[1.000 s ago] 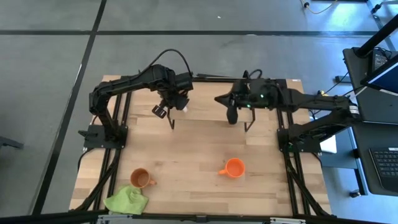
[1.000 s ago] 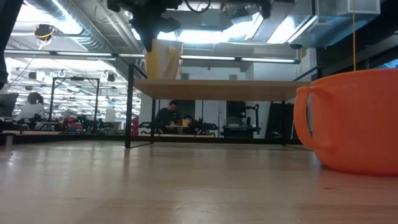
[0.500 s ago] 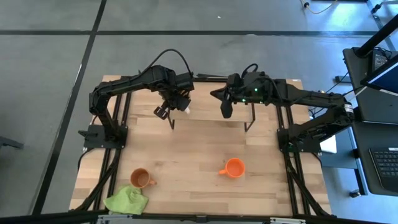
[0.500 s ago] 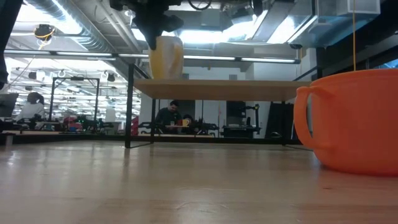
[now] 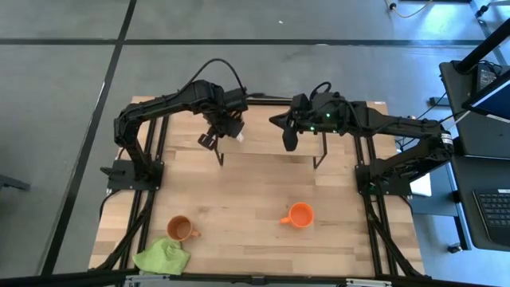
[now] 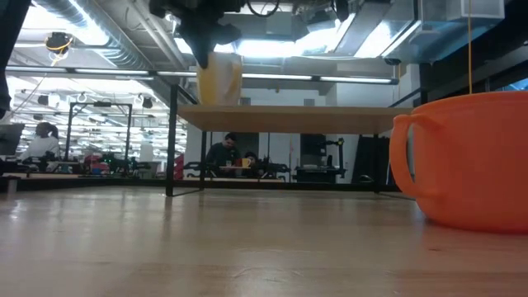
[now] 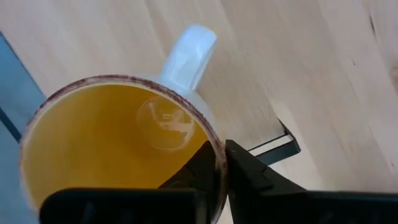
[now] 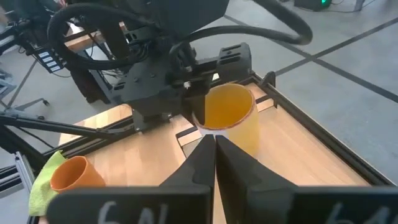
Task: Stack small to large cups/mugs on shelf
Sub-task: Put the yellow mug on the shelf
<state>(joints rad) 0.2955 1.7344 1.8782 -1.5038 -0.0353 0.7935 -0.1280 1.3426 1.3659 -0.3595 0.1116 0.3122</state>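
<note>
Left gripper (image 7: 219, 180) over shelf (image 5: 263, 135) left end, fingers pinching white mug (image 7: 118, 149) rim, one inside, one outside; mug upright on shelf beneath it. Right gripper (image 8: 215, 163) just right of it, fingers together, empty, shifted closer. Orange mug (image 5: 300, 215), brown mug (image 5: 181, 229) well apart on table (image 5: 239, 191), unmoved.

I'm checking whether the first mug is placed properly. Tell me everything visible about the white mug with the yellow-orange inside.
The white mug with the yellow-orange inside looks like glazed ceramic, with a dark-stained rim and a white loop handle. It stands upright and empty on the light-wood shelf with black legs, near its left end. The left gripper straddles the mug's rim, one finger inside and one outside. The right gripper, shut, hovers close by without touching it.
</note>
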